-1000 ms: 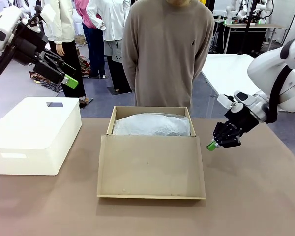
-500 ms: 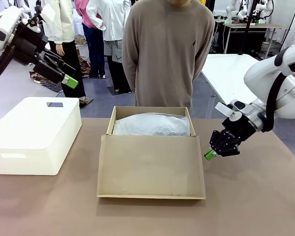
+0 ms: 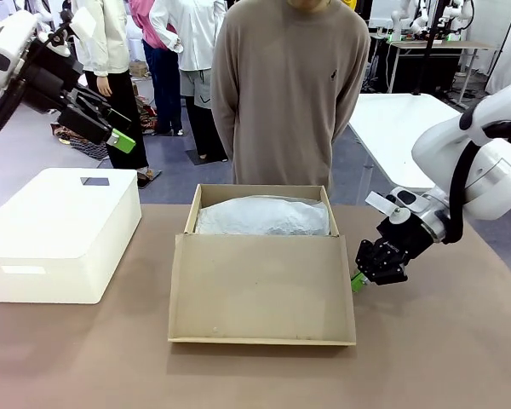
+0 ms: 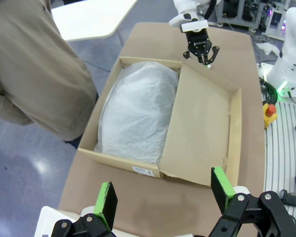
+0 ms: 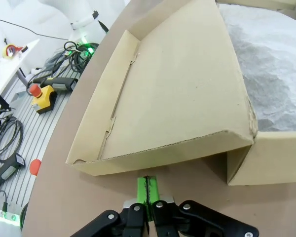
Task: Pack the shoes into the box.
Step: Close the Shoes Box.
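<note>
The brown cardboard box sits mid-table with its flap lid lying open toward me. White tissue paper mounds over the inside, and the shoes are hidden. My right gripper is shut with nothing in it, low at the lid's right edge. In the right wrist view its green pads press together just short of the lid's side wall. My left gripper hangs open high at the far left. In the left wrist view it looks down on the box and lid.
A larger white box stands on the table's left side. A person in a beige sweater stands at the far edge behind the cardboard box. Bare table lies in front of the lid and to the right.
My right gripper has moved left and slightly down, closing in on the lid's right edge. The left arm, the box and the person have not moved.
</note>
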`<state>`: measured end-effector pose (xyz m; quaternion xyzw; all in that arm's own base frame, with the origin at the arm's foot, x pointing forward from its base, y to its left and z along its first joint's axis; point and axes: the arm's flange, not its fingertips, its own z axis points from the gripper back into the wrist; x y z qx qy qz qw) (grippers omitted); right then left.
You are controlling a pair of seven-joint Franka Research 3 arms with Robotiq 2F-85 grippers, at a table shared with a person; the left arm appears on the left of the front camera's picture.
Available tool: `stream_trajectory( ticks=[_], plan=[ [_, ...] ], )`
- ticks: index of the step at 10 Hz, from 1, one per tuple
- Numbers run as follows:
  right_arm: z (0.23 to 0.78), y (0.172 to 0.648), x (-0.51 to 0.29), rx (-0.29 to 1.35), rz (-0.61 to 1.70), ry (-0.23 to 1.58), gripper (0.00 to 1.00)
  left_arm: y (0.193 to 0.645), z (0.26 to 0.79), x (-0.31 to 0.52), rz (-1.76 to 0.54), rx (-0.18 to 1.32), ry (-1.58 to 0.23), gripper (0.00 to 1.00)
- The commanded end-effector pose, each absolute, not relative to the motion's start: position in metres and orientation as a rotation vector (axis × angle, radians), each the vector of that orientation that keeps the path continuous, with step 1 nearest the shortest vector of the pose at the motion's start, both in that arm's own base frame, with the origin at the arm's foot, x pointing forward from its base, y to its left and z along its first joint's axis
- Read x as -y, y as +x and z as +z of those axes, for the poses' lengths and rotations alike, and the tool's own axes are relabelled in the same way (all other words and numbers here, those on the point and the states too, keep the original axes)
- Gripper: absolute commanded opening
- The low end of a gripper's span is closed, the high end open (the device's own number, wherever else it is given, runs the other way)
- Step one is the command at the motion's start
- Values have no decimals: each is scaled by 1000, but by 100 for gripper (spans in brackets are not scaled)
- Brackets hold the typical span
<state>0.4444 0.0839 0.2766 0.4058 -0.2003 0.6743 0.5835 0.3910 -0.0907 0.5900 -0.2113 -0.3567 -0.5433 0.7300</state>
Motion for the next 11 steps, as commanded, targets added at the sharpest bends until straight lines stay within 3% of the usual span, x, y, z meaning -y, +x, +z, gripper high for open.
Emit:
stream_trajectory(
  ticks=[1, 11],
  plan=[
    [264, 444, -84, 565, 1609, 937, 0, 392, 590, 91, -1208, 807, -480, 100],
    [257, 445, -109, 583, 1610, 997, 0, 392, 590, 91, -1208, 807, -480, 100]
  ],
)
